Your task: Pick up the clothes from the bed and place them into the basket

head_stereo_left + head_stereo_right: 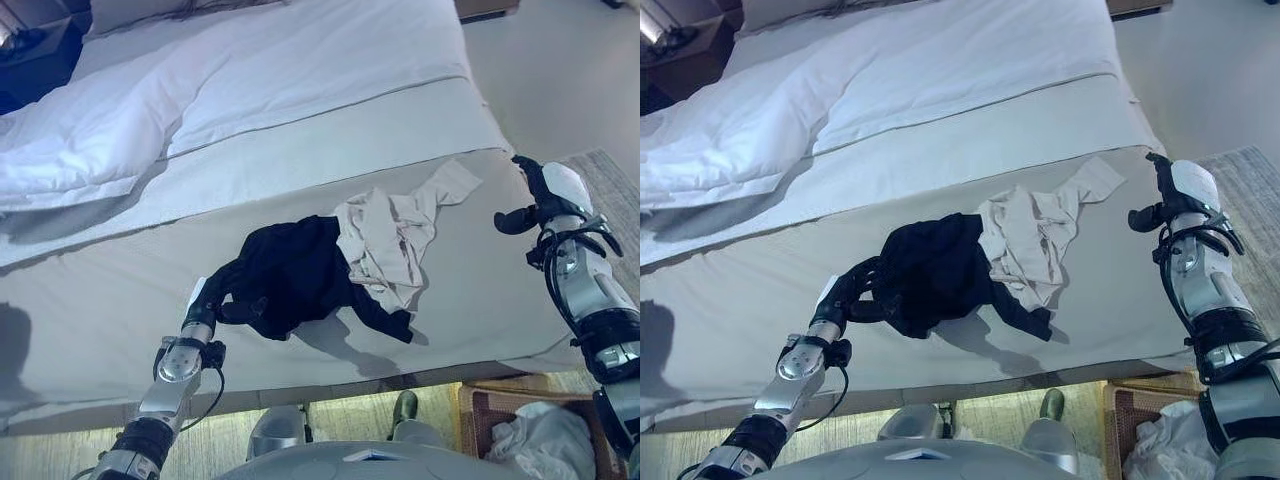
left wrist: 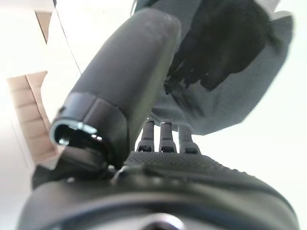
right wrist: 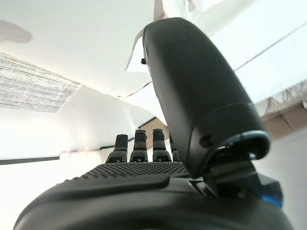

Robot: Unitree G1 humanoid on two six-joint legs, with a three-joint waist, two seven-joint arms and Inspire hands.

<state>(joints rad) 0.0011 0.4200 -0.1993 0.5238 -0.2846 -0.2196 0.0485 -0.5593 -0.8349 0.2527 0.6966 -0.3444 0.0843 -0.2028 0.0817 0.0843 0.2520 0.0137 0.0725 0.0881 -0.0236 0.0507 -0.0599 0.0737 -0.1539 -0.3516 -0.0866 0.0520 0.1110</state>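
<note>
Black garment: soft, matt cloth, crumpled. Pale garment: thin, creased cloth. Bed: smooth matt grey sheet; duvet, at 11 o'clock: white, softly rumpled fabric.

Bare bed lies all round the heaped clothes; the bunched duvet blocks the far side.

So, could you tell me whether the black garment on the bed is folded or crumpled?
Crumpled: the black garment lies bunched in an uneven heap on the bed, partly under the white garment.
</note>
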